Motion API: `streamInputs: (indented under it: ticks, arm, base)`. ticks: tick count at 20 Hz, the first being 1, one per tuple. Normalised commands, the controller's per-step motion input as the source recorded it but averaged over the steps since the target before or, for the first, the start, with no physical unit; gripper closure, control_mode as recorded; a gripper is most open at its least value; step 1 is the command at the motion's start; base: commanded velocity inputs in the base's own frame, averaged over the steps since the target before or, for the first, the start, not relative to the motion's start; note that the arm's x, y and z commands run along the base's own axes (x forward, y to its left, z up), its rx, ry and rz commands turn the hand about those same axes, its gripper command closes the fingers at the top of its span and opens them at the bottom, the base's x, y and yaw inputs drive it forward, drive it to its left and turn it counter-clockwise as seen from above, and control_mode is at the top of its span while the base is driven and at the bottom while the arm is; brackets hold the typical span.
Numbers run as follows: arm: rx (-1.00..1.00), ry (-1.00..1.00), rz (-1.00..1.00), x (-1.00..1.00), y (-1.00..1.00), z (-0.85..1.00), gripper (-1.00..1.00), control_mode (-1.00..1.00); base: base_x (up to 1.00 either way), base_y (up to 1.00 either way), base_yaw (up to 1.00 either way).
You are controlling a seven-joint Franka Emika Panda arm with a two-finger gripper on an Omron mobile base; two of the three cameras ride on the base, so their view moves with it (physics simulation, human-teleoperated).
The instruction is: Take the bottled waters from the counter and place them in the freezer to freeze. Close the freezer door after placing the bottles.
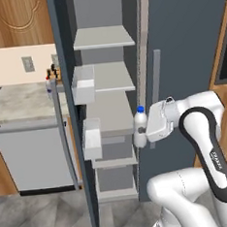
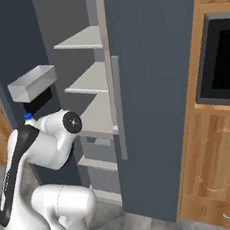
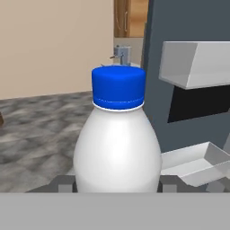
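Here the gripper (image 1: 145,130) is pinched on the blue-capped bottle (image 1: 140,126), one finger on each side of its white body; in the hand view the bottle (image 3: 117,143) stands upright between the dark fingertips (image 3: 63,183). The hand reaches out level from a bent elbow, the white forearm folded back towards the base, and it holds the bottle just in front of the open freezer (image 1: 108,91), level with the middle shelves (image 1: 111,116). The freezer door (image 1: 69,114) is swung wide open to the left of the cavity, and its two pale door bins (image 1: 84,89) hold nothing that can be seen. The shelves inside look bare as well. Left of the freezer door, on the counter (image 1: 17,102), the red-capped bottle (image 1: 49,87) stands beside the knife block (image 1: 54,73).
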Motion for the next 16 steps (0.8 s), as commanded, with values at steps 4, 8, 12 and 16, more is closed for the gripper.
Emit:
streamInputs:
  ticks: [4,8,12,16]
  arm:
    - [0.00,0.00,0.00,0.00,0.00,0.00,1.00,1.00]
    - [0.00,0.00,0.00,0.00,0.00,0.00,1.00,1.00]
    - [0.00,0.00,0.00,0.00,0.00,0.00,1.00,1.00]
    - [0.00,0.00,0.00,0.00,0.00,0.00,1.00,1.00]
  base:
    - [0.39,0.00,0.00]
    - [0.44,0.00,0.00]
    - [0.51,0.00,0.00]
    - [0.35,0.17,-0.02]
